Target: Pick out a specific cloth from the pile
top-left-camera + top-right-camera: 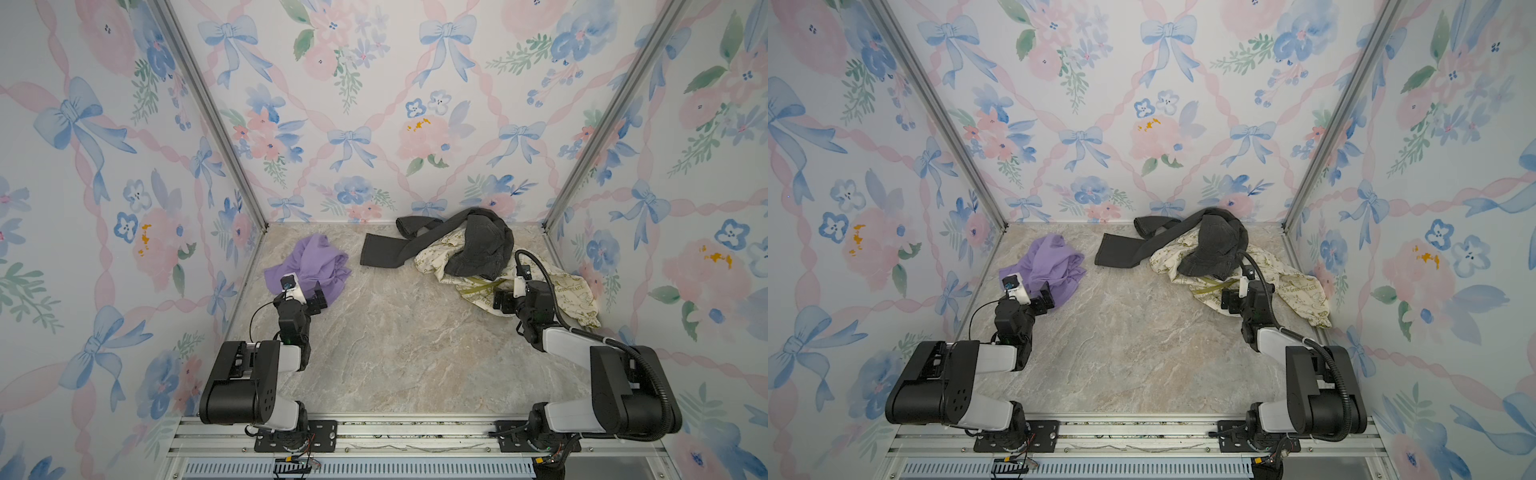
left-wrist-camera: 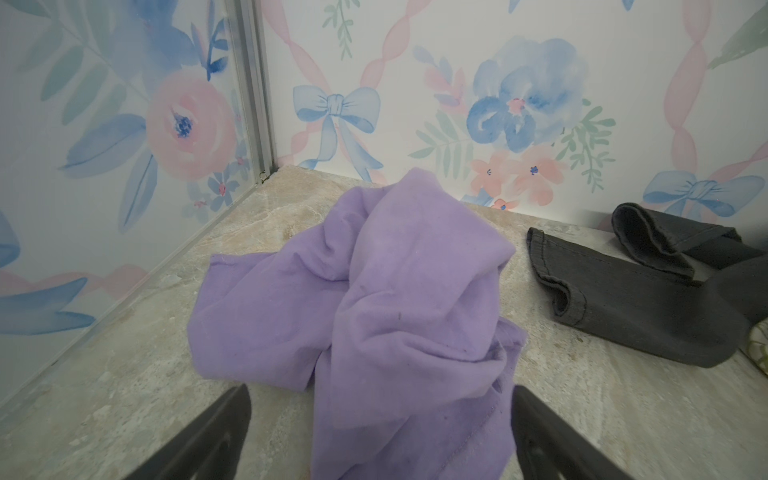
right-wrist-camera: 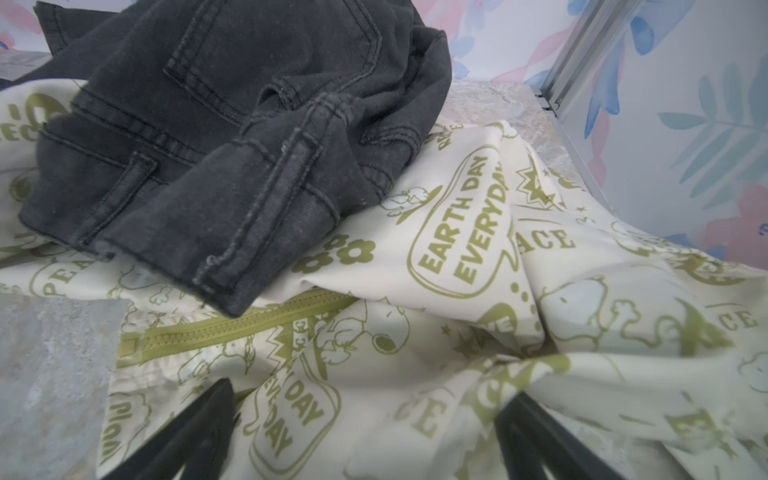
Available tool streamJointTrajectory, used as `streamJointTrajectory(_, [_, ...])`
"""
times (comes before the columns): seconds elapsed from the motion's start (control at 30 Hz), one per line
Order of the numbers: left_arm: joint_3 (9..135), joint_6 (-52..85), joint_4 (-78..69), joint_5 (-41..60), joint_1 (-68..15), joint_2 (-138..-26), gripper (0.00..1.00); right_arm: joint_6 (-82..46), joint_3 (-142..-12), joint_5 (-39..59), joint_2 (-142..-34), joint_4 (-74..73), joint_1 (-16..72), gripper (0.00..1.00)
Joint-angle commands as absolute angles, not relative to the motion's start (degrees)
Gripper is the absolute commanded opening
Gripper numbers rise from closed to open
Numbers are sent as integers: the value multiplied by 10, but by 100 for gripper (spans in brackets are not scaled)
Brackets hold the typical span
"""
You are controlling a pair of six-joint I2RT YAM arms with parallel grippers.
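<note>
The lavender cloth (image 1: 318, 259) (image 1: 1050, 259) lies crumpled by itself at the back left of the marble floor, apart from the pile. My left gripper (image 1: 316, 300) (image 1: 1045, 300) sits at its near edge, open. In the left wrist view the cloth (image 2: 395, 291) runs between the spread fingers of that gripper (image 2: 380, 399) without being pinched. The pile at the back right is dark grey pants (image 1: 478, 245) (image 3: 216, 137) on a cream printed fabric (image 1: 582, 297) (image 3: 457, 257). My right gripper (image 1: 500, 301) (image 3: 370, 395) hangs open over the cream fabric's near edge.
Flowered walls close in the floor on the left, back and right, with metal corner posts (image 1: 216, 124). One grey pant leg (image 1: 382, 251) (image 2: 623, 299) stretches toward the lavender cloth. Both arm bases sit on the front rail (image 1: 415, 440). Bare marble floor (image 1: 407, 345) lies between the arms.
</note>
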State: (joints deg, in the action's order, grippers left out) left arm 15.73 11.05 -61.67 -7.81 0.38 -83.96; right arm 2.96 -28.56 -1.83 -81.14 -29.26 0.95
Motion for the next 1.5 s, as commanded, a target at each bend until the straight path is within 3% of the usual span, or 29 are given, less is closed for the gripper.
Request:
streamJointTrajectory(0.0, [172, 85, -627, -49, -2, -853, 98, 18, -289, 10, -835, -353, 20, 97])
streamJointTrajectory(0.2, [177, 63, -628, -41, -16, -862, 98, 13, -270, -11, -861, -410, 24, 97])
streamJointTrajectory(0.37, [169, 46, -638, -62, -36, -864, 98, 6, -218, -22, -891, -540, 23, 97])
streamJointTrajectory(0.53, [91, 51, -814, -93, -40, -891, 98, 1, -225, -7, -886, -519, 15, 97])
streamJointTrajectory(0.57, [102, 58, -766, -106, -41, -876, 98, 0, -226, -4, -886, -515, 13, 97])
streamJointTrajectory(1.47, [106, 39, -783, -132, -60, -892, 98, 0, -227, -3, -887, -515, 12, 97])
